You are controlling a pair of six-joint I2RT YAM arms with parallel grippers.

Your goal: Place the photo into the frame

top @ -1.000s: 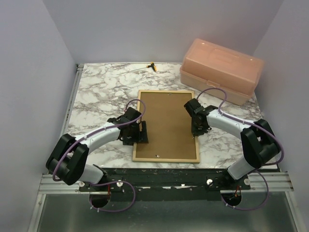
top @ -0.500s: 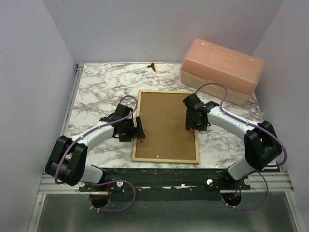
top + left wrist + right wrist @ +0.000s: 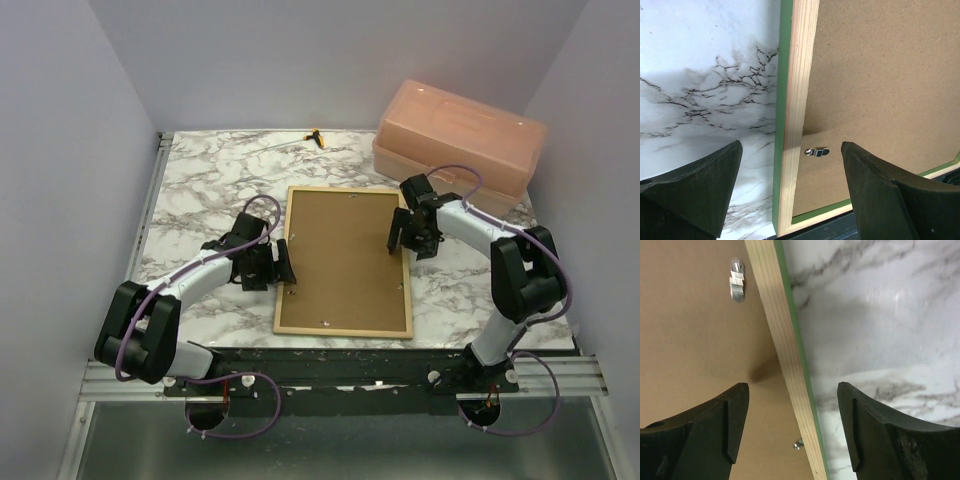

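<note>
Not making out the photo in any view. Seeing the frame (image 3: 340, 328) lying face down on the veined marble table (image 3: 210, 190), showing pale bare-wood rails, a green edge, matte brown hardboard backing (image 3: 345, 255) and a small metal clip (image 3: 817, 151). Finding the left gripper (image 3: 284, 262) and right gripper (image 3: 399, 231) gaping wide, gripping nothing, hovering over opposite long rails.

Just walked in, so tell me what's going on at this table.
Two robot arms are working on a thin-railed wooden picture frame lying face down on the marble table, with a brown hardboard backing panel set in it. The left gripper hovers open over the frame's left rail, the right gripper open over its right rail; neither holds anything. The photo is not in sight. A pink plastic box sits at the far right.
</note>
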